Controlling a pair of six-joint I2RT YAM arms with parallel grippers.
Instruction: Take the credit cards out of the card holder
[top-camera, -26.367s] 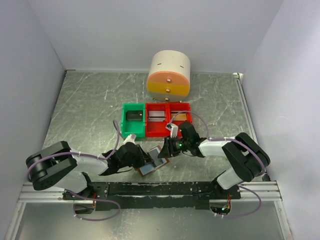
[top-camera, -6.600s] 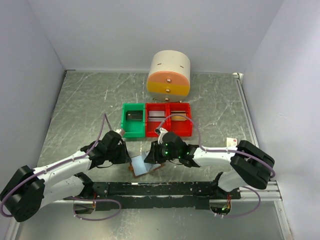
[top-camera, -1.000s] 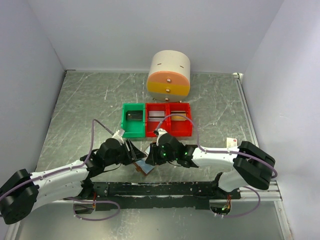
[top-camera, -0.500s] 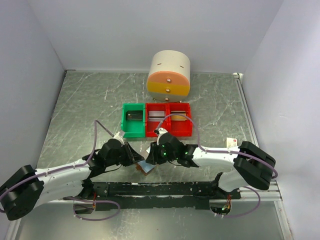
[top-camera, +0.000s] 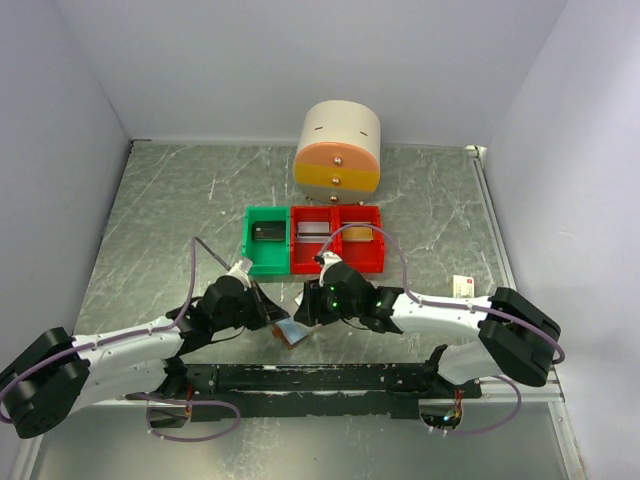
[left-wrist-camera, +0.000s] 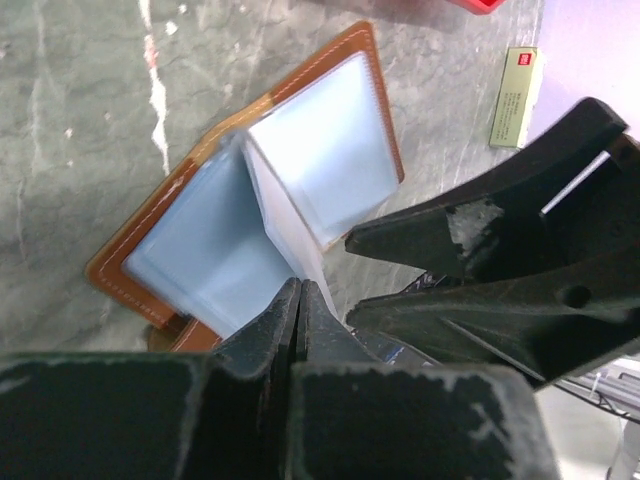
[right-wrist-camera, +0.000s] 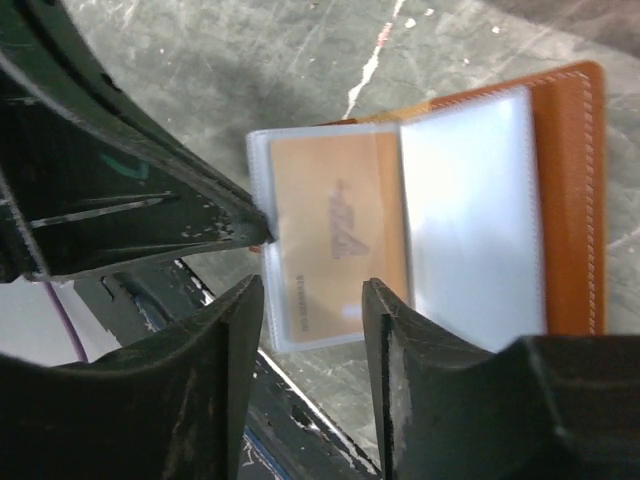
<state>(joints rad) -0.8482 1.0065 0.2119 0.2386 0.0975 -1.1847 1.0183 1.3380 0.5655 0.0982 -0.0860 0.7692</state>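
Extraction pending: brown leather card holder (left-wrist-camera: 330, 150) open at tabletop's (top-camera: 160, 220) near edge; left gripper (left-wrist-camera: 300, 290) pinches clear sleeve (left-wrist-camera: 285, 225), tan card (right-wrist-camera: 335, 230) inside; right gripper (right-wrist-camera: 315, 300) open-jawed.

Counter (top-camera: 170, 220) was grey marble-look, streaked w/ pale veins all over, walls on 3 sides. Far middle: round drawer unit (top-camera: 338, 148), cream top, orange front, stood on it. Nearer, approx centre: 3 plastic bins in a row, touching side by side, i.e. green bin (top-camera: 267, 209) on L, middle red bin (top-camera: 313, 209), R red bin (top-camera: 362, 209). In front of bins, by near edge: card holder (left-wrist-camera: 325, 150) lay open, brown back on the counter, pale blue-grey panels up, one clear leaf raised. R side, well apart from bins: small cream box (top-camera: 462, 284) w/ red mark lay flat. Black rail (top-camera: 300, 378) ran along near edge.
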